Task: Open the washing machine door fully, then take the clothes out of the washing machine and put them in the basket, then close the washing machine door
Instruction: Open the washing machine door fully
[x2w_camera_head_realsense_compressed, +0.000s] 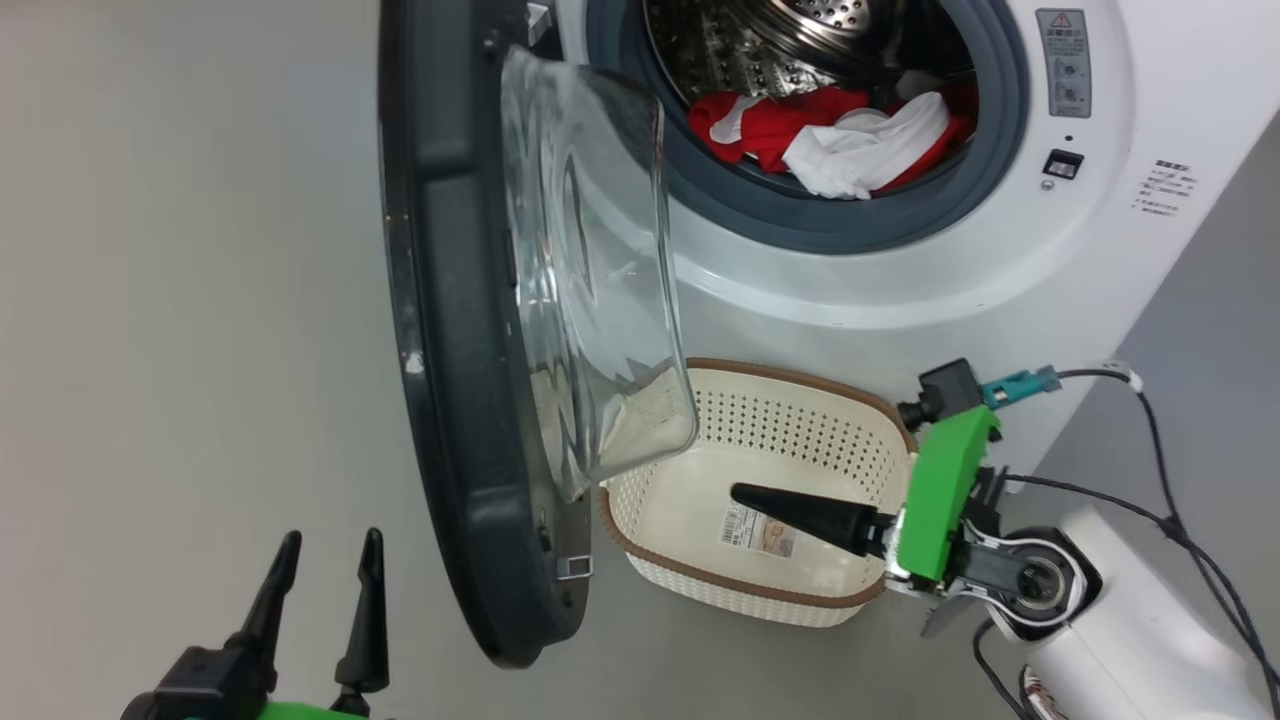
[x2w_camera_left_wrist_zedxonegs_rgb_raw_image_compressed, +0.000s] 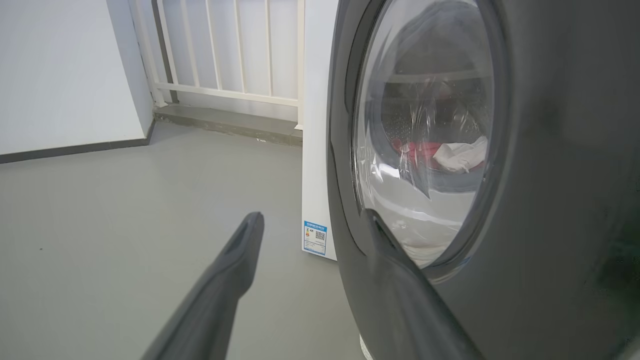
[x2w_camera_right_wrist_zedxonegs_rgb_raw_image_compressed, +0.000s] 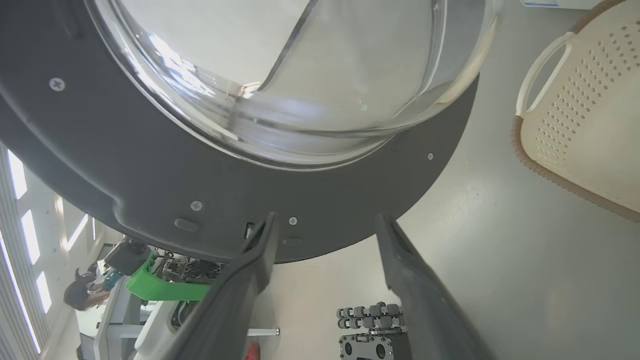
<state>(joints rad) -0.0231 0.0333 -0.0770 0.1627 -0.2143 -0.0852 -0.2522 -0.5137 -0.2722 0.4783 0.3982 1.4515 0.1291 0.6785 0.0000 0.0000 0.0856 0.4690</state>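
— Red-and-white clothes (x2w_camera_head_realsense_compressed: 830, 135) lie inside the washing machine (x2w_camera_head_realsense_compressed: 1100, 250); washing machine door (x2w_camera_head_realsense_compressed: 450, 330) swung out, clearing access
— Grippers?
— Both spread wide, empty. Left gripper (x2w_camera_head_realsense_compressed: 330, 545) hangs outside the door; right gripper (x2w_camera_right_wrist_zedxonegs_rgb_raw_image_compressed: 326, 225) hovers over the basket (x2w_camera_head_realsense_compressed: 800, 400), set below the opening, prob. for a short carry

The floor (x2w_camera_left_wrist_zedxonegs_rgb_raw_image_compressed: 110, 210) is plain grey and smooth. A white wall (x2w_camera_left_wrist_zedxonegs_rgb_raw_image_compressed: 60, 70) with a dark skirting board (x2w_camera_left_wrist_zedxonegs_rgb_raw_image_compressed: 75, 149) stands on its far side. Beside the wall there is a white railing (x2w_camera_left_wrist_zedxonegs_rgb_raw_image_compressed: 225, 50) of vertical bars, which stands on a low grey ledge (x2w_camera_left_wrist_zedxonegs_rgb_raw_image_compressed: 225, 125).
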